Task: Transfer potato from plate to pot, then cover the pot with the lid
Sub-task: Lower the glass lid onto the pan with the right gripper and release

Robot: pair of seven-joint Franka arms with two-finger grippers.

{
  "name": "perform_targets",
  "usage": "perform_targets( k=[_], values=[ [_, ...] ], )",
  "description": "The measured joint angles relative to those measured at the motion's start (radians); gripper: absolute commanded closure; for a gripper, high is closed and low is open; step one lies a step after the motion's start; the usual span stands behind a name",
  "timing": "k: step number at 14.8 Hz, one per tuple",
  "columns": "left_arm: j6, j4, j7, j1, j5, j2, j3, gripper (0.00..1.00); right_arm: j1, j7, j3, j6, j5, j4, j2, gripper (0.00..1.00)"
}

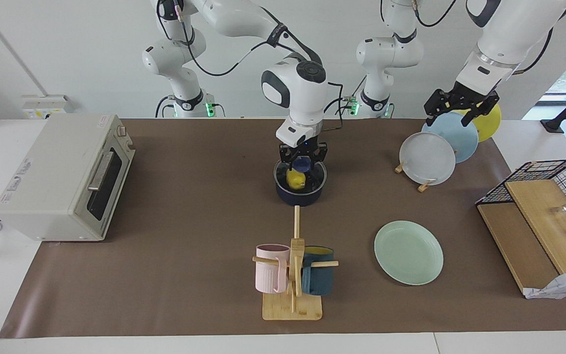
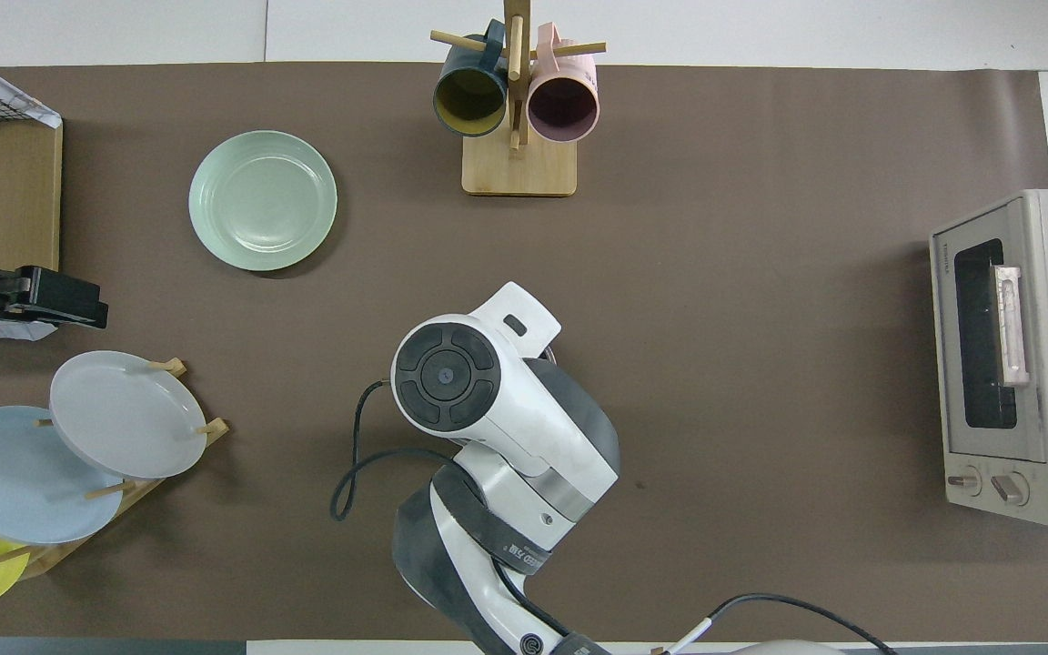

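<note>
The dark navy pot (image 1: 300, 195) stands mid-table with the clear glass lid (image 1: 316, 177) lying on its rim. The yellow potato (image 1: 295, 180) shows through the glass, inside the pot. My right gripper (image 1: 302, 158) hangs straight down at the lid's blue knob (image 1: 302, 164). In the overhead view the right arm (image 2: 488, 409) hides the pot, the lid and the potato. The mint-green plate (image 1: 408, 252) (image 2: 262, 200) lies bare toward the left arm's end, farther from the robots than the pot. My left gripper (image 1: 460, 107) (image 2: 33, 302) waits open in the air over the plate rack.
A toaster oven (image 1: 62, 177) (image 2: 1015, 355) sits at the right arm's end. A wooden mug tree (image 1: 293, 275) (image 2: 517, 109) with a pink and a teal mug stands farther out than the pot. A rack of upright plates (image 1: 435, 147) (image 2: 78, 446) and a wire basket (image 1: 558, 182) with wooden boards fill the left arm's end.
</note>
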Motion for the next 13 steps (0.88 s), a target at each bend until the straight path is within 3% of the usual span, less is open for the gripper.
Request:
perform_targets(
  k=[3,6,13],
  values=[
    [0.0,0.0,0.0,0.004,0.0,0.0,-0.001,0.0,-0.043,-0.015,-0.009,-0.045,-0.002,0.047,-0.019,0.0],
    [0.001,0.0,0.0,0.005,0.0,-0.001,-0.002,0.0,-0.119,-0.092,-0.012,-0.191,-0.002,0.126,-0.057,0.0],
    [0.0,0.0,0.0,0.008,0.0,-0.003,-0.002,0.0,-0.437,-0.446,-0.018,-0.356,-0.001,0.151,-0.171,0.0]
  ],
)
